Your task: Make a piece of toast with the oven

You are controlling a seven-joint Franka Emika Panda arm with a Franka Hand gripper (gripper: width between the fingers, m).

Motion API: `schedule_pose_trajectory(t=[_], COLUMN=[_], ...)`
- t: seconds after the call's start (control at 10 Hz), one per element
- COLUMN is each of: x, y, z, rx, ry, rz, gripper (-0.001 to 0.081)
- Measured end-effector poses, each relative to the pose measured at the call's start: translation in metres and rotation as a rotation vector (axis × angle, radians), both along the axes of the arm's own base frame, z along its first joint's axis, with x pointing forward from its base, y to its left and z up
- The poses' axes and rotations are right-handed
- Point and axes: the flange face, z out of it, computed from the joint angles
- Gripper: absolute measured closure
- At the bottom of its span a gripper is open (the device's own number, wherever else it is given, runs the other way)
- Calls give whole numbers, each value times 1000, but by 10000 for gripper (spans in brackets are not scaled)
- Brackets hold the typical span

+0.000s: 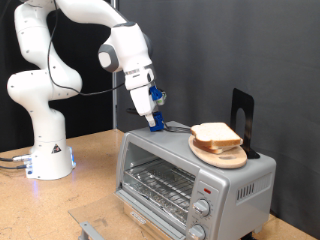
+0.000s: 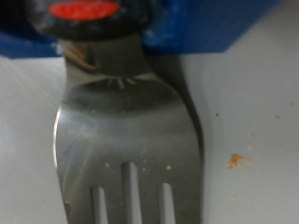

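The silver-grey toaster oven stands at the exterior view's lower right, its wire rack showing at the front and two knobs on its right side. Two pale slices of bread lie stacked on a round wooden plate on top of the oven. My gripper points down onto the oven's top, to the left of the plate. In the wrist view its blue fingers flank the black and red handle of a metal fork, which lies over the pale oven top.
A black upright stand sits behind the plate on the oven. The arm's white base stands on the wooden table at the exterior view's left. A grey object lies at the bottom edge. Crumbs dot the oven top.
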Motion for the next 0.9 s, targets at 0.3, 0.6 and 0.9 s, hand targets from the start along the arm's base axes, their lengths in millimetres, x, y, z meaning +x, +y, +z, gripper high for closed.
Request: schedule_pose_trajectory(t=[0.3,0.6,0.9], x=[1,2,1], y=[3,6,10], z=[-5,-8,-9], rx=[-1,7,7], ry=[4,15,16], rz=[2,3,10], gripper=[-2,-2,201])
